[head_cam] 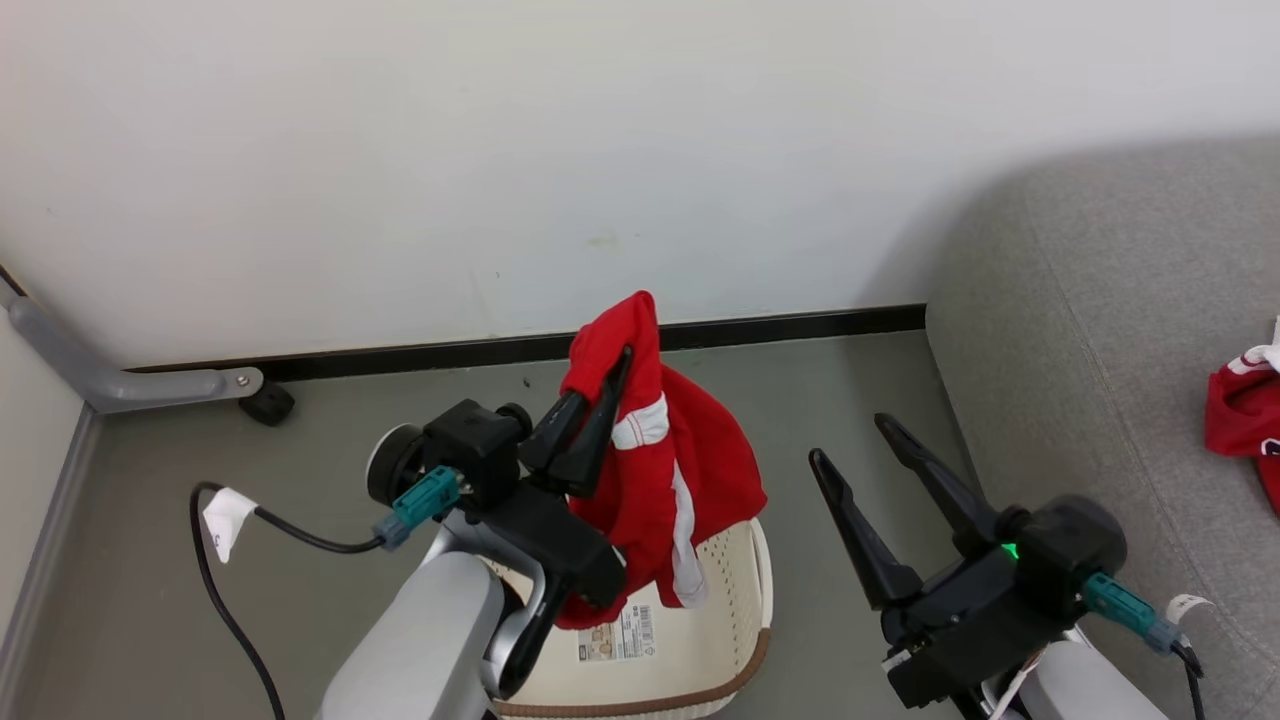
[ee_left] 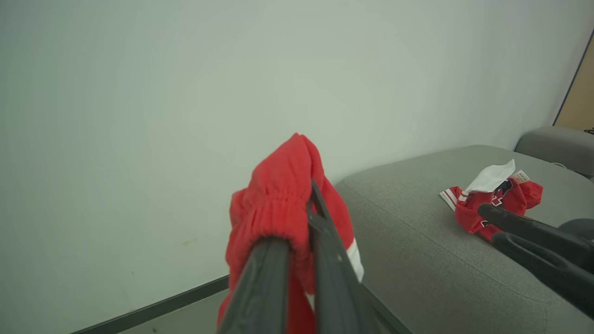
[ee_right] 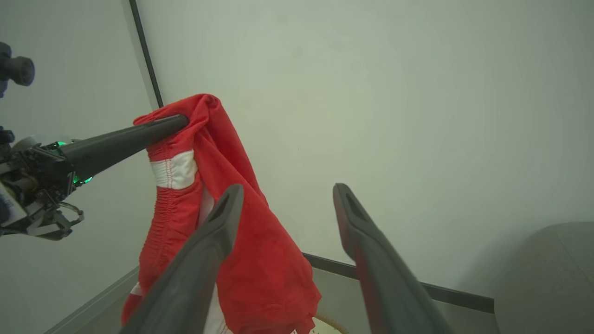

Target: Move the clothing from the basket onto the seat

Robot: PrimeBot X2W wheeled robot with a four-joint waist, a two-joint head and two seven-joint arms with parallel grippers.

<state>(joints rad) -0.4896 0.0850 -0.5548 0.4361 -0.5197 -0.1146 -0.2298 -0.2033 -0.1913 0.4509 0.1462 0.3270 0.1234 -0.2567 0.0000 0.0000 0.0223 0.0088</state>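
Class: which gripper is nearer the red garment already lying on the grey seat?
Right. The right gripper is open beside the seat, short of the lying garment; the left gripper is farther off above the basket, shut on the hanging garment.

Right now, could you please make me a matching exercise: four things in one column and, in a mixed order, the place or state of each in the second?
1. left claw
2. right claw
3. basket
4. lettered red garment

A. lies on the grey seat
B. open, holding nothing
C. stands on the floor
D. shut on the hanging red garment

Pairs: 1-D, 2-B, 3-C, 4-A
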